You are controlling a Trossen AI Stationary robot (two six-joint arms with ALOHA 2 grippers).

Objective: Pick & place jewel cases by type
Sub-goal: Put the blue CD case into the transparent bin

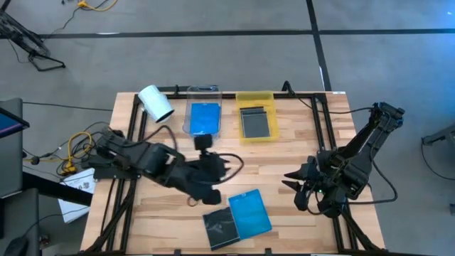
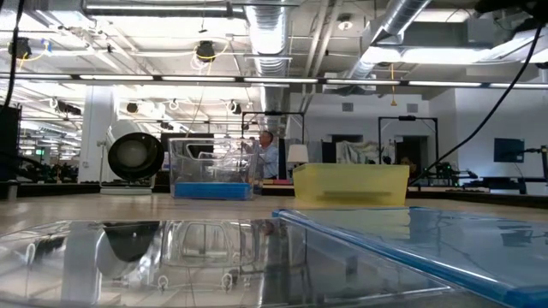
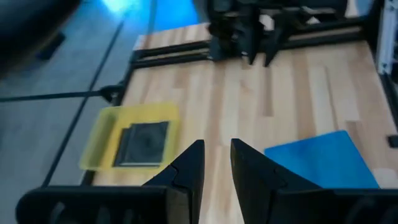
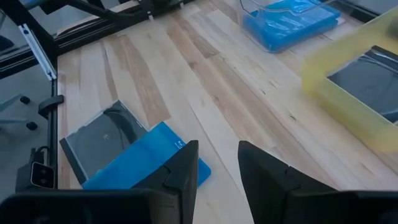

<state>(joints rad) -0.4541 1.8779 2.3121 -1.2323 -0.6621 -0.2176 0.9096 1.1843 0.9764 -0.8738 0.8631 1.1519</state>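
Note:
A blue jewel case (image 1: pixel 250 212) lies flat near the table's near edge, one edge overlapping a dark clear jewel case (image 1: pixel 220 229) (image 4: pixel 102 134) beside it. A clear tray (image 1: pixel 204 117) at the far side holds blue cases. A yellow tray (image 1: pixel 256 121) next to it holds a dark grey case (image 3: pixel 144 142). My left gripper (image 1: pixel 222 178) (image 3: pixel 216 146) hangs over the table's middle, pointing toward the right edge, open and holding nothing. My right gripper (image 1: pixel 290 181) (image 4: pixel 217 146) stands right of the blue case (image 4: pixel 134 168), pointing left, open and holding nothing.
A white roll (image 1: pixel 156 102) lies at the far left corner. Black frame rails (image 1: pixel 323 114) run along the table's sides. Bare wood (image 1: pixel 284 153) lies between the trays and the two loose cases. A person (image 2: pixel 267 154) stands far off in the room.

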